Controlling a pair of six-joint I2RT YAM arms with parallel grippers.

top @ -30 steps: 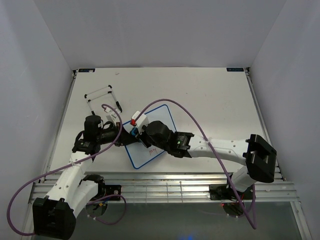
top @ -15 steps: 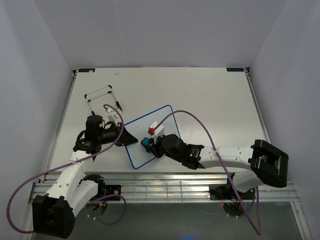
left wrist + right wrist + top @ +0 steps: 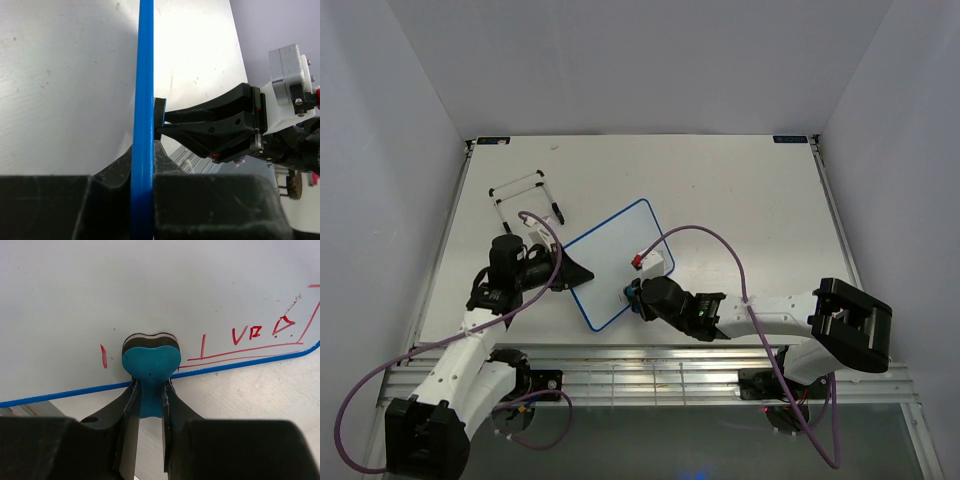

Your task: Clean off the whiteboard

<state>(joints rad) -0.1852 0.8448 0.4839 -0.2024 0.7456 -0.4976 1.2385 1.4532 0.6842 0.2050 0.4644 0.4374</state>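
Note:
The whiteboard (image 3: 610,255), white with a thin blue frame, lies tilted near the table's front. My left gripper (image 3: 578,274) is shut on its left blue edge (image 3: 145,100). My right gripper (image 3: 628,293) is shut on the small blue eraser (image 3: 151,365), whose dark pad presses on the board near its front edge. In the right wrist view red marks (image 3: 250,335) remain on the whiteboard (image 3: 150,290) to the right of the eraser, and one short red stroke (image 3: 103,356) to its left. In the left wrist view the right gripper (image 3: 165,122) meets the board's far face.
The white-and-black wire stand (image 3: 525,197) stands at the back left of the table (image 3: 740,190). A purple cable loops over the board from my right arm. The metal rail at the table's front edge (image 3: 650,365) runs just below the board.
My right gripper with the eraser has slid along the board toward its front edge. Some red writing still shows beside the eraser. The board has turned slightly. The left gripper keeps its hold.

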